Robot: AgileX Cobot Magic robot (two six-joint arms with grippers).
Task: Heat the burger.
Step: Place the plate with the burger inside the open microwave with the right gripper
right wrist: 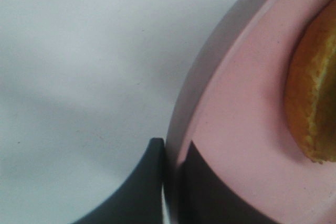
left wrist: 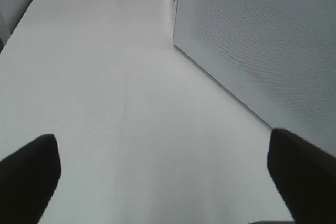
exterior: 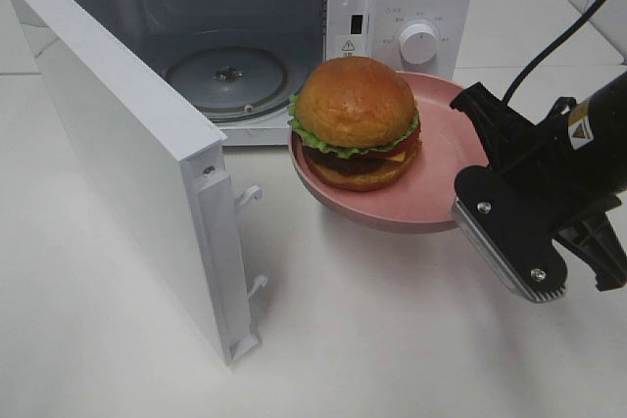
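The burger point(exterior: 355, 119), with a golden-brown bun, green lettuce, a dark patty and a red layer, sits on a pink plate point(exterior: 441, 178). My right gripper point(exterior: 468, 168) is shut on the plate's right rim and holds it above the table, just in front of the open microwave point(exterior: 421, 7). The right wrist view shows the right gripper point(right wrist: 173, 148) clamped on the plate's rim point(right wrist: 210, 77), with the bun's edge point(right wrist: 315, 93) beyond. My left gripper point(left wrist: 163, 177) is open and empty above the table, beside the microwave's door; it is out of the exterior high view.
The microwave's door point(exterior: 127, 163) stands swung wide open to the left, reaching toward the table's front. The glass turntable point(exterior: 227, 73) lies inside the cavity. The control knob point(exterior: 419, 43) is on the right panel. The door's outer face point(left wrist: 262, 40) fills the right of the left wrist view.
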